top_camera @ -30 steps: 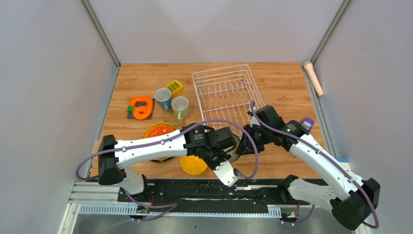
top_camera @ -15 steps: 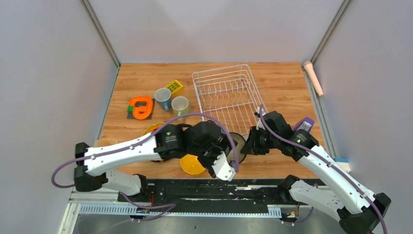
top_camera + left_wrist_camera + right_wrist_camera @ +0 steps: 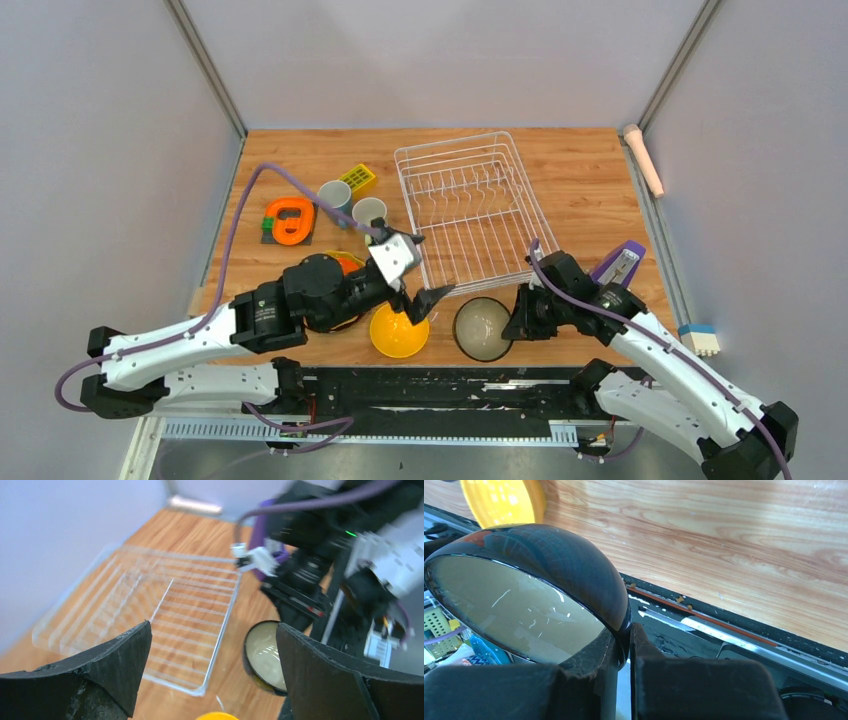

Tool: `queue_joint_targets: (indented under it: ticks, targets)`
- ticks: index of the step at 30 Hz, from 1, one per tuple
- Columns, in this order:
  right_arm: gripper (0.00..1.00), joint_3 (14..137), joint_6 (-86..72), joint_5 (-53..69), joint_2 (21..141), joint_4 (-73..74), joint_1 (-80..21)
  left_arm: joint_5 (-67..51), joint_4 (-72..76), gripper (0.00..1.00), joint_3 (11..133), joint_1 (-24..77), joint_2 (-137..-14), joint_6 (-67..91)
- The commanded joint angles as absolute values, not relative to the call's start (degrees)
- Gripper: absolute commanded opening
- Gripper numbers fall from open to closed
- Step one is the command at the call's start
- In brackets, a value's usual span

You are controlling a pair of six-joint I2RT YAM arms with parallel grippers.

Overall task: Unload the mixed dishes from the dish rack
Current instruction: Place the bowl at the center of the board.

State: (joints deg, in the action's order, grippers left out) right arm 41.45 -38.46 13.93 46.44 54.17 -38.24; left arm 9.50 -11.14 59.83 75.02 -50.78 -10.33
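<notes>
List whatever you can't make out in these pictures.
- plates: top view, left arm covers nearly the whole stack.
- yellow bowl: left wrist view, cut off by the bottom edge.
- dish rack: left wrist view, blurred; tines unclear.
- dark bowl: right wrist view, too close to tell whether it touches the table.

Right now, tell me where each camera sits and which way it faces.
Top: fixed high behind the robot, looking down on the table; left gripper open, right gripper shut on the dark bowl.
Left wrist: on the left arm, facing across the rack toward the right arm; its open fingers frame the view.
Right wrist: on the right arm, close behind the dark bowl; its fingers pinch the rim.
Shared: all three show the dark bowl.
</notes>
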Motion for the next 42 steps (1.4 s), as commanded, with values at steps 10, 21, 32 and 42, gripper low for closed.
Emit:
queue_joint_targets:
  ticks: [10, 21, 32, 42]
  targets:
    - [0.03, 44.45, -46.04, 1.31, 59.76, 47.79, -50.60, 68.90, -63.29, 1.00, 61.87, 74.88, -49.31, 68.01]
    - [0.13, 44.51, -50.87, -2.52, 64.60, 45.73, -51.49, 69.73, -66.02, 1.00, 56.68, 74.88, -39.57, 72.67]
    - [0.73, 47.81, -48.67, 1.37, 63.85, 45.32, -51.42, 67.73, -62.84, 1.00, 54.94, 74.88, -37.96, 69.07]
    - [1.00, 48.12, -49.89, -6.92, 51.31, 46.29, -51.33, 68.75, -62.50, 1.00, 53.74, 74.88, -38.14, 69.08]
